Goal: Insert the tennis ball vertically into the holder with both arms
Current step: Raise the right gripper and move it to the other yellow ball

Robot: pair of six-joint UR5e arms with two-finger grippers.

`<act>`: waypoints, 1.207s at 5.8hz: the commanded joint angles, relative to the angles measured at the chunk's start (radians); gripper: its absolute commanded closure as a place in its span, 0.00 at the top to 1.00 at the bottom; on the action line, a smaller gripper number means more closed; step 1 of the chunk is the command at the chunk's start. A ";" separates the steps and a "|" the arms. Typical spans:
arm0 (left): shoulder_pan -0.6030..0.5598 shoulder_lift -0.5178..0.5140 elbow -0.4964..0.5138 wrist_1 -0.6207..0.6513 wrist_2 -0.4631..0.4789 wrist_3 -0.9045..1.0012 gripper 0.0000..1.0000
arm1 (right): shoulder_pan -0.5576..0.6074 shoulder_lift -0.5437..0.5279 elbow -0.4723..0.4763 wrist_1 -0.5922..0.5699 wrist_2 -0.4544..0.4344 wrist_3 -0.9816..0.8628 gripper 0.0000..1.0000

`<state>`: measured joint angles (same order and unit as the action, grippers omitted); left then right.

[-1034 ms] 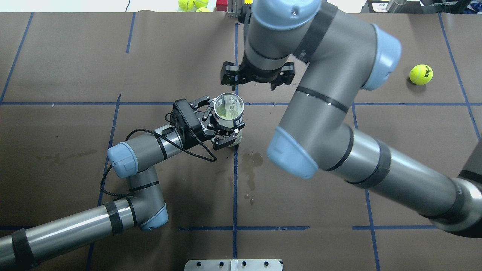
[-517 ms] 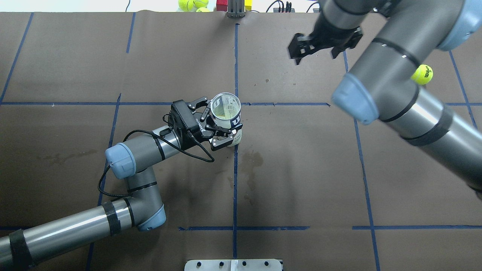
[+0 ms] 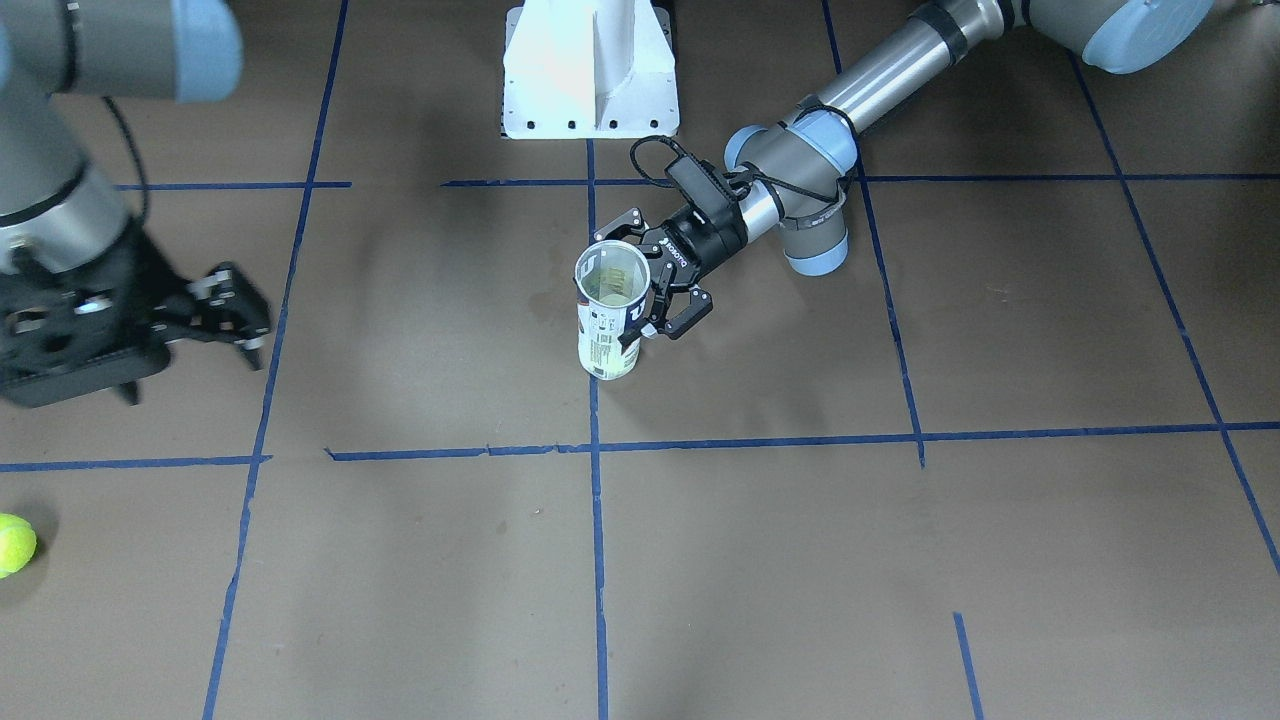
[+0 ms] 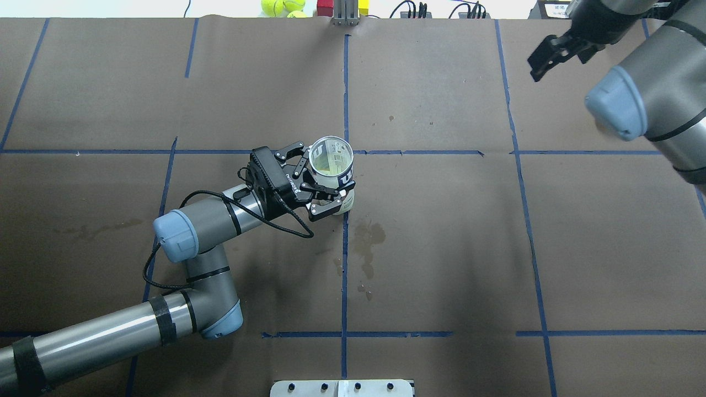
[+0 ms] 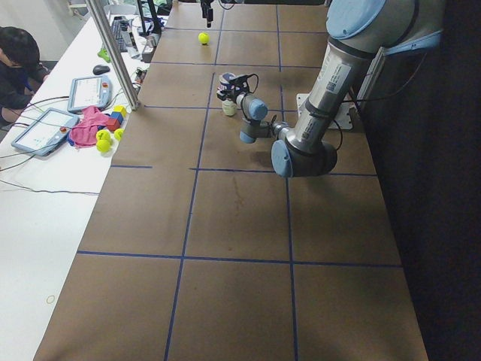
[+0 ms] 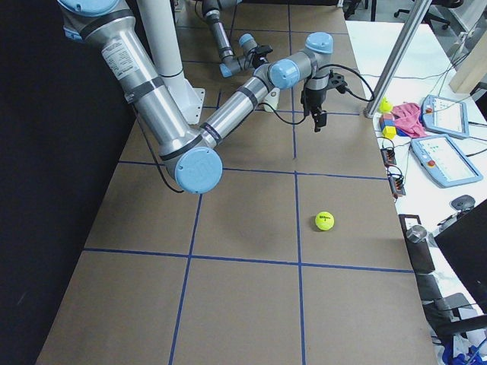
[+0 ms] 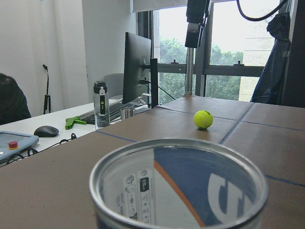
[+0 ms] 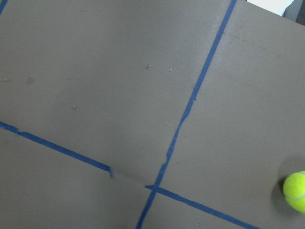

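Tube (image 4: pixel 331 165) stands upright mid-desk, clamped in my left pincer (image 4: pixel 317 179) so its mouth faces up; my right pincer (image 3: pixel 205 310), spread wide and empty, hangs short of the ball (image 3: pixel 14 544) near the desk's right end.

White "W" logo on holder (image 4: pixel 346 180) label

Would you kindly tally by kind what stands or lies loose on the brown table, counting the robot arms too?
Arms: 2, the left arm and the right arm
Tube: 1
Loose ball: 1
White base: 1
Total: 5
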<state>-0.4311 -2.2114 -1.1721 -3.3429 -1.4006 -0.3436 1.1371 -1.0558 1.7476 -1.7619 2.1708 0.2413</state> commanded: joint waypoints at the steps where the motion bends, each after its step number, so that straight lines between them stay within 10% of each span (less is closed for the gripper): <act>1: 0.000 0.001 -0.001 -0.003 0.000 0.000 0.93 | 0.081 -0.077 -0.220 0.296 0.053 -0.135 0.99; 3: 0.002 0.005 -0.001 -0.003 0.000 0.000 0.93 | 0.101 -0.104 -0.472 0.581 0.052 -0.231 0.99; 7: 0.006 0.005 -0.001 -0.003 0.000 0.000 0.93 | 0.076 -0.176 -0.592 0.736 0.021 -0.254 1.00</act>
<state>-0.4254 -2.2059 -1.1735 -3.3456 -1.4005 -0.3436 1.2265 -1.2378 1.1838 -1.0406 2.2045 -0.0121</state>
